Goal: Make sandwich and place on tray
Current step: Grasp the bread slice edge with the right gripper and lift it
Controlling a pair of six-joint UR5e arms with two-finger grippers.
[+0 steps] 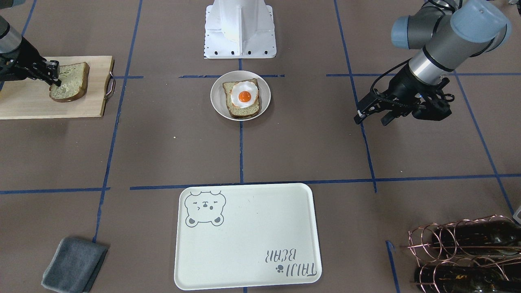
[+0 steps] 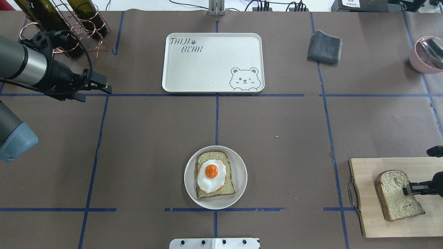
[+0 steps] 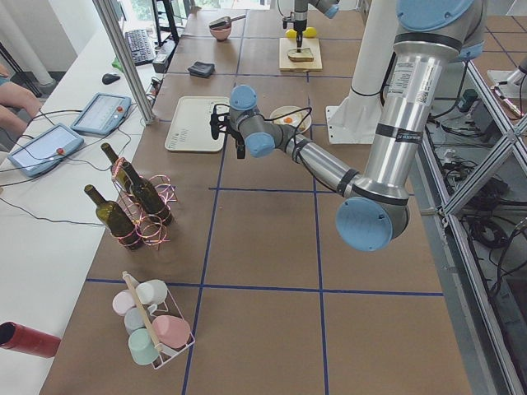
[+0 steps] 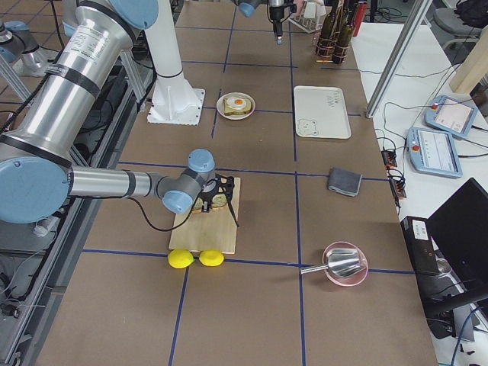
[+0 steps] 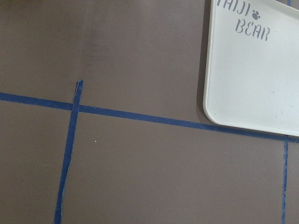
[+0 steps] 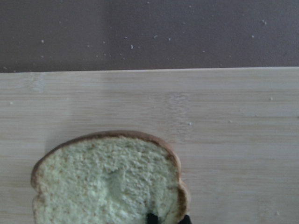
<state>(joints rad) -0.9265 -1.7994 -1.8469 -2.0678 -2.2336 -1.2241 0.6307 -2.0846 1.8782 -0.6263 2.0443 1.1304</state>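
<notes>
Front view: a round glossy white dish sat mid-table, near the robot base. In it was the lower slice, squarish, with a brown crust and pale greenish spongy crumb. A white egg with an orange yolk lay on top. The tray lay well apart at the operators' edge, a smooth cream rectangle with rounded corners, a grey bear face and "TAIJI BEAR" lettering. The loose slice lay on a pale wooden board that had a metal handle. The right gripper pinched the slice's edge. The left gripper hung over the brown table, fingers spread, holding nothing. A folded grey cloth and a copper wire rack with dark bottles sat at the near corners.

Overhead: the dish was centred on the blue tape line, and the tray lay straight beyond it. The loose slice was far right on the board.

Right side view: two yellow lemons lay just beside the board, and a pink bowl held a metal scoop.

Left wrist view: only the tray corner and tape showed.

Right wrist view: the slice's crumb looked porous and dented. One black fingertip was on it, and the other sat just outside the crust.
</notes>
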